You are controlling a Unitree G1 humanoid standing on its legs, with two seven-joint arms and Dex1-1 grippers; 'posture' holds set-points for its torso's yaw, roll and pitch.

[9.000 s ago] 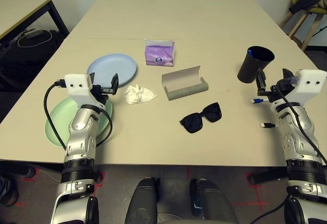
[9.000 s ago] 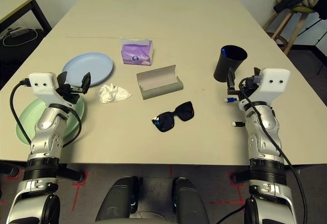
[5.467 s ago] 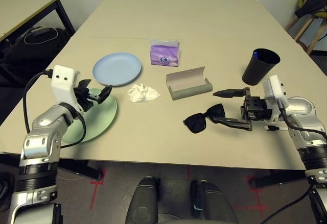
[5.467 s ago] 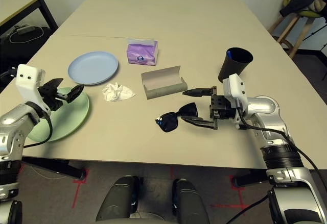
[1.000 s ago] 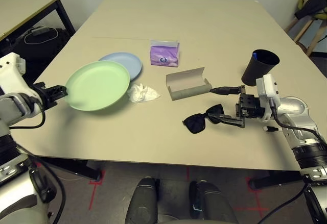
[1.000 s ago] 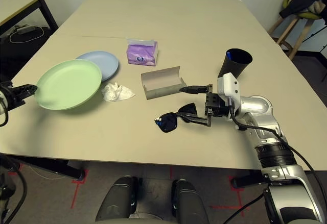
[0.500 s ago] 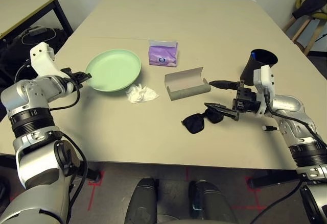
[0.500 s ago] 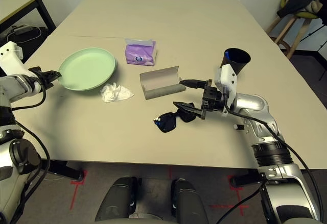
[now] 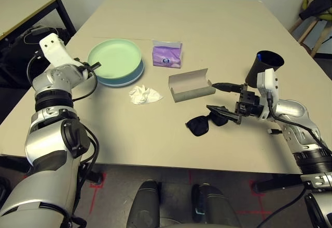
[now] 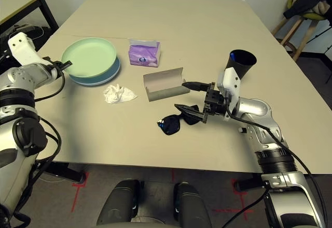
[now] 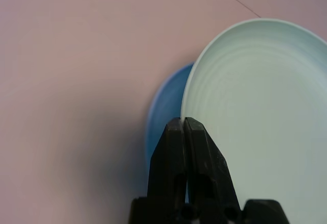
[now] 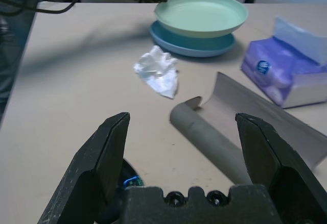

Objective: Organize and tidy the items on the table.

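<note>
Stacking is the step in hand: left gripper is clamped on the rim of the green plate, held directly over the blue plate (contact uncertain). Right gripper stands wide apart and empty beside the sunglasses. Next move, by judgement, calls for lowering and releasing the plate.

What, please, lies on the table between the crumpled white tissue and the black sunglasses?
Nothing: in the left eye view the table is bare between the crumpled white tissue and the black sunglasses; the open glasses case sits farther back.
</note>
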